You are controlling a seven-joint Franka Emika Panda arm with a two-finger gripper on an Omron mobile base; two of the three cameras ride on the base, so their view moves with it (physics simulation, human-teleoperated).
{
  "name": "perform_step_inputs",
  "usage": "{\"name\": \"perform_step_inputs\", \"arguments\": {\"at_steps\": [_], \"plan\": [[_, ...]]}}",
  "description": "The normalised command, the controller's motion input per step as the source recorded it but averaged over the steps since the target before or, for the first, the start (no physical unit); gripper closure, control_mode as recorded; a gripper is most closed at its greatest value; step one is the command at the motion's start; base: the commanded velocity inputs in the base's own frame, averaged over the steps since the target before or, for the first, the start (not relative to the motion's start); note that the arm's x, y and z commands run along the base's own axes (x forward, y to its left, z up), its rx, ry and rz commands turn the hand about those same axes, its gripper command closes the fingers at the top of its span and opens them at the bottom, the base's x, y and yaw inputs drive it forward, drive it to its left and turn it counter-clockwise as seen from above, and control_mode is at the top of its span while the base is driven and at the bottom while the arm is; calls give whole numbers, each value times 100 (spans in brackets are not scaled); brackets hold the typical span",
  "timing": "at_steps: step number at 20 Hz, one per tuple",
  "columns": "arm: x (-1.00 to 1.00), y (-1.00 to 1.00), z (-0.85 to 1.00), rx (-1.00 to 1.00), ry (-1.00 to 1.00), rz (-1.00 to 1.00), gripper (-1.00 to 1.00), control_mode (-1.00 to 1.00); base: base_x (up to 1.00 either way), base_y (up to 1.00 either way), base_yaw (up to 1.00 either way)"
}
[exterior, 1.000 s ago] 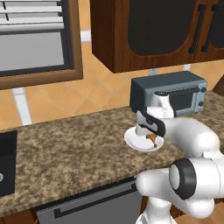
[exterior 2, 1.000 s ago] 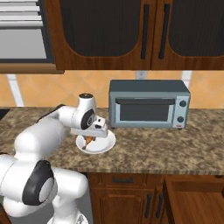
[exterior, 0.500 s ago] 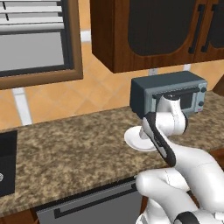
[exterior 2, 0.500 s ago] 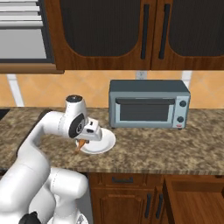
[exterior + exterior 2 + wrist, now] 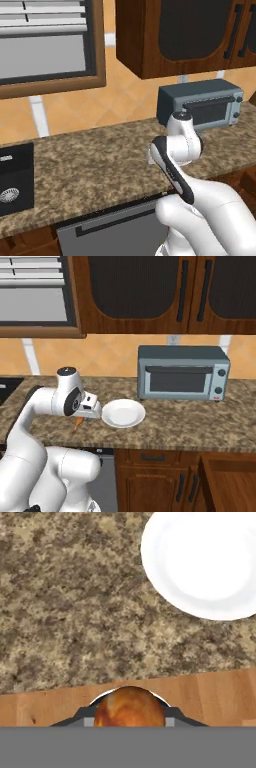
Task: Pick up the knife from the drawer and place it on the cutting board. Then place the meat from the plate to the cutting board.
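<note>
Left base view: we see the white arm over the speckled granite counter (image 5: 90,160).
Right base view: small orange-brown chicken drumstick (image 5: 78,422) hangs beside round white plate (image 5: 123,413).
Hand view: end effector (image 5: 129,718) pinches the drumstick; we judge it light, firm, slippery.

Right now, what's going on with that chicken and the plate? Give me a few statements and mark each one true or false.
1. The white plate has nothing on it. True.
2. The hand holds the meat. True.
3. The plate sits on top of the toaster oven. False: it lies on the granite counter in front of the oven, toward its left end.
4. The toaster oven's door hangs open. False: it is closed.
5. The meat is carried over the middle of the plate. False: it is beside the plate, off its rim, above the counter.
</note>
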Motion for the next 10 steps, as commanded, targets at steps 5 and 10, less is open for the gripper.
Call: {"name": "perform_step_inputs", "arguments": {"at_steps": [5,10], "plan": [[0,0,0,0,0,0,100,100,-79,100,27],[0,0,0,0,0,0,100,100,-58,100,28]]}}
